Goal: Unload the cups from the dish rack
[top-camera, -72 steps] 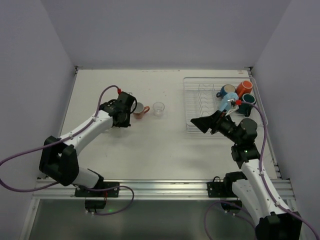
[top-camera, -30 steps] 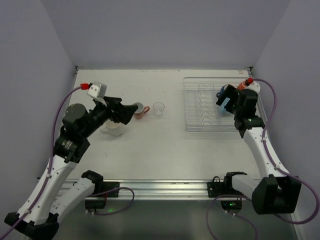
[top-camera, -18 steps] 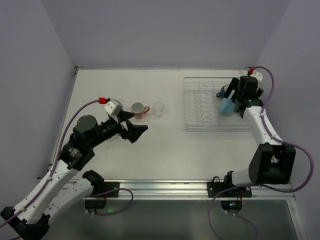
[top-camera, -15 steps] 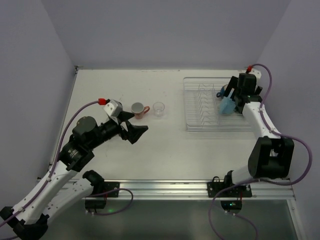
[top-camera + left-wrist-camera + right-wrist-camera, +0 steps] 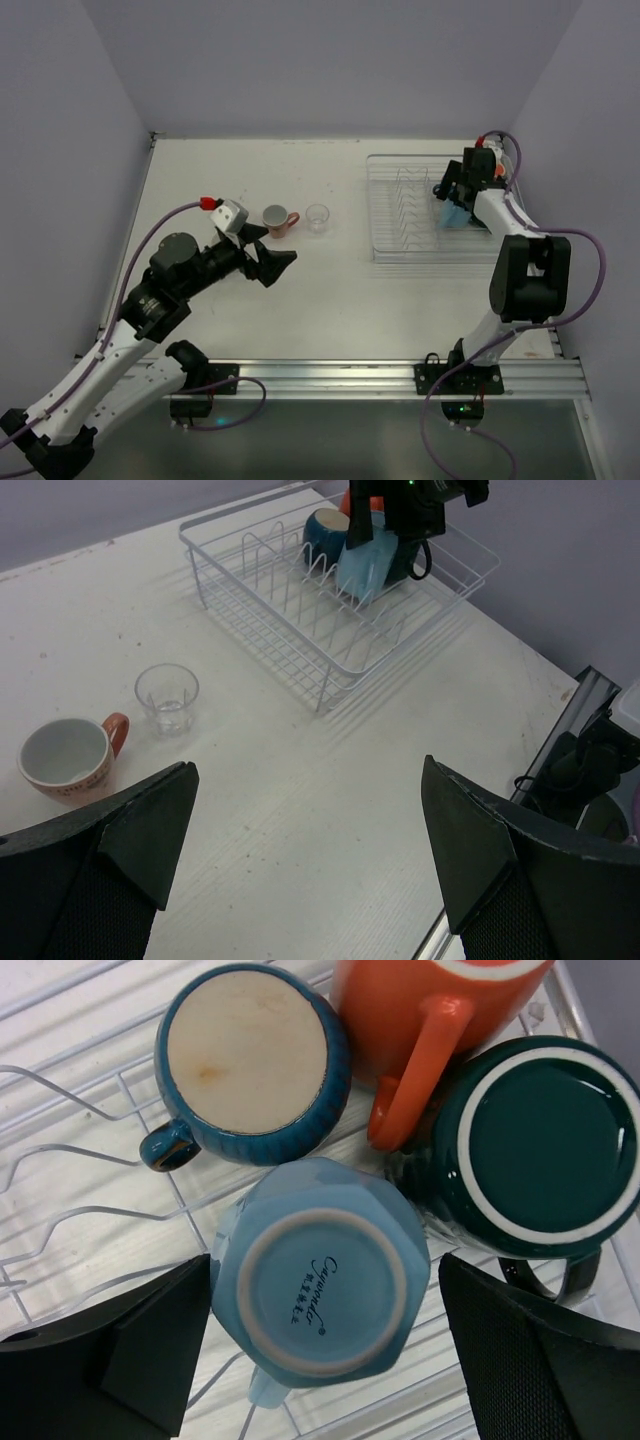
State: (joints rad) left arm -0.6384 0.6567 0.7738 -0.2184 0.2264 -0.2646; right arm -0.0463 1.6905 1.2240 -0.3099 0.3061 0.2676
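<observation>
Light blue cup [image 5: 322, 1278] beneath open right fingers [image 5: 520, 1360]

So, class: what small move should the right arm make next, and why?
Probably close the right gripper on the light blue cup. The cup sits upside down in the dish rack, centred between the open fingers, which flank it on both sides.

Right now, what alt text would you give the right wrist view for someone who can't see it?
The open right hand straddles a bottom-up light blue mug in the rack. Around it sit a bottom-up dark blue mug upper left, an orange mug above and a bottom-up teal mug on the right.
</observation>
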